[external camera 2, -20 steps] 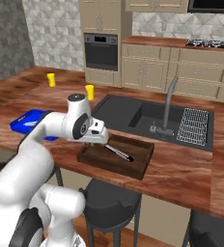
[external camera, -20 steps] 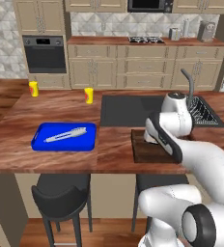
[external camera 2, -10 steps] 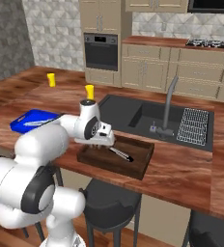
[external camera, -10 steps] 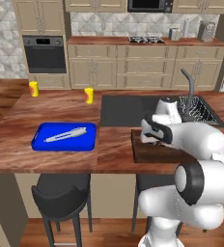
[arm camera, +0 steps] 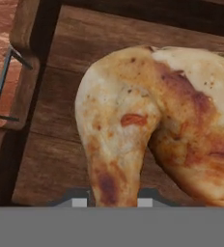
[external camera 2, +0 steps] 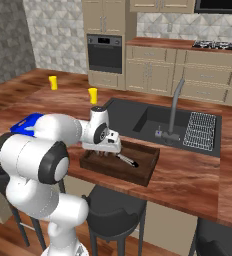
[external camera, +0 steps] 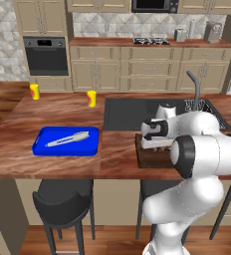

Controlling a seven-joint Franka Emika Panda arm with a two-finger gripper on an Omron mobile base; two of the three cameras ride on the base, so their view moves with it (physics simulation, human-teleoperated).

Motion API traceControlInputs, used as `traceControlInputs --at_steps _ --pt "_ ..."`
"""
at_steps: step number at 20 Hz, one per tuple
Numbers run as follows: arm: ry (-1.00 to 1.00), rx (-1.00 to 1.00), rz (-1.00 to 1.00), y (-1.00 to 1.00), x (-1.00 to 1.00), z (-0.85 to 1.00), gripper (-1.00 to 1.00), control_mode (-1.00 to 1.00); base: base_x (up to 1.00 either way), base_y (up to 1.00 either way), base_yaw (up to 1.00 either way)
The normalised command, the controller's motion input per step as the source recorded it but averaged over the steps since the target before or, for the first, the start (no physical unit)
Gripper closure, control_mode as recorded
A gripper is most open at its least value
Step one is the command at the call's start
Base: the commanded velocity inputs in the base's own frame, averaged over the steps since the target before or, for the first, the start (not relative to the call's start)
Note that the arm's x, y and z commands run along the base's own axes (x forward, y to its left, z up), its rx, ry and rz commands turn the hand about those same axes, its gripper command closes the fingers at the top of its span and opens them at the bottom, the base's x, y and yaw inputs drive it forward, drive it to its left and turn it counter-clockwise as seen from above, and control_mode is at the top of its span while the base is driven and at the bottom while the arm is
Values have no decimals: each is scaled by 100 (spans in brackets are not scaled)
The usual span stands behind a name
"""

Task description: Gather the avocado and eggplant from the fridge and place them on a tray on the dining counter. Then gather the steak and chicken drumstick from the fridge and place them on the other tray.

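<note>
So we've got the chicken drumstick (arm camera: pixel 147 125) clamped between our fingers (arm camera: pixel 79 201), narrow end pinched, right over the floor of the dark wooden tray (external camera 2: pixel 143 172). That tray sits on the wooden surface (external camera 2: pixel 198 180) just in front of the sink (external camera 2: pixel 153 122). Further along the surface from the tray there's the blue tray (external camera: pixel 43 147) with a pale long thing lying in it, can't tell what it is.
</note>
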Motion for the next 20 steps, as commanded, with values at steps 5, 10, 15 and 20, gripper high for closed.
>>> traceControlInputs --at_steps 5,10,15,20 --pt "3 3 0 0 15 -35 100 -100 0 0 0" --pt "2 4 0 0 18 -31 100 -100 0 0 0" --pt "1 1 0 11 3 -42 -100 -100 0 0 0" --pt "0 0 0 20 -2 -30 -100 -100 0 0 0"
